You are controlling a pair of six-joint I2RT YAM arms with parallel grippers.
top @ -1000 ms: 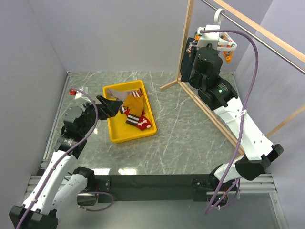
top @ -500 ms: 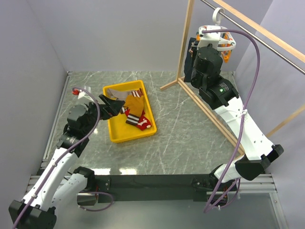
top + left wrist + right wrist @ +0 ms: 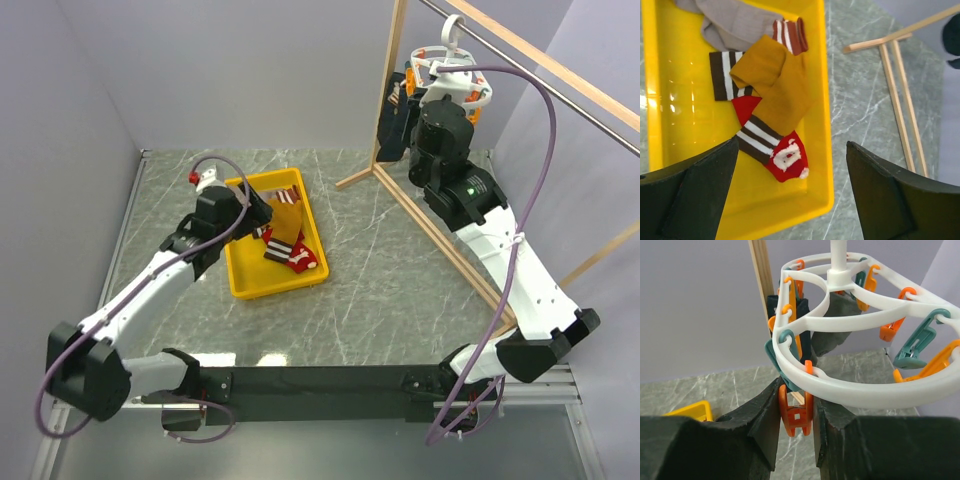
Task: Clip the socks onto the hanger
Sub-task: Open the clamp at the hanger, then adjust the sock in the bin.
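Socks (image 3: 775, 100) are lying heaped in a yellow tray (image 3: 822, 75) on the bench (image 3: 380, 290), a mustard sock (image 3: 777, 90) sprawling over a red sock (image 3: 787, 157) with a striped cuff, and a grey sock (image 3: 735, 22) bunching at the tray's far end. The left tool (image 3: 792, 145) is hovering directly above the tray, its jaws spread wide and gripping nothing.

Up and to the right of the tray, well apart from it, the white hanger (image 3: 860, 390) is hanging by its hook inside a wooden frame (image 3: 385, 100). The right tool (image 3: 796, 410) is pinching an orange clip (image 3: 795, 421) on the hanger's near rim, its jaws pressing on the clip's two sides. A dark sock (image 3: 390, 125) appears to be dangling already from the side of the hanger facing the tray.

Picking one sock from the tray looks like the step in hand. Doing it well is likely meaning coming straight down over the red sock's striped cuff, which is lying clear of the mustard one, closing on that single layer and lifting slowly so nothing else is dragging along. Gripping near the cuff edge should be leaving fabric free to feed into the clip. The hanger is hanging freely, so the right tool should be steadying it.
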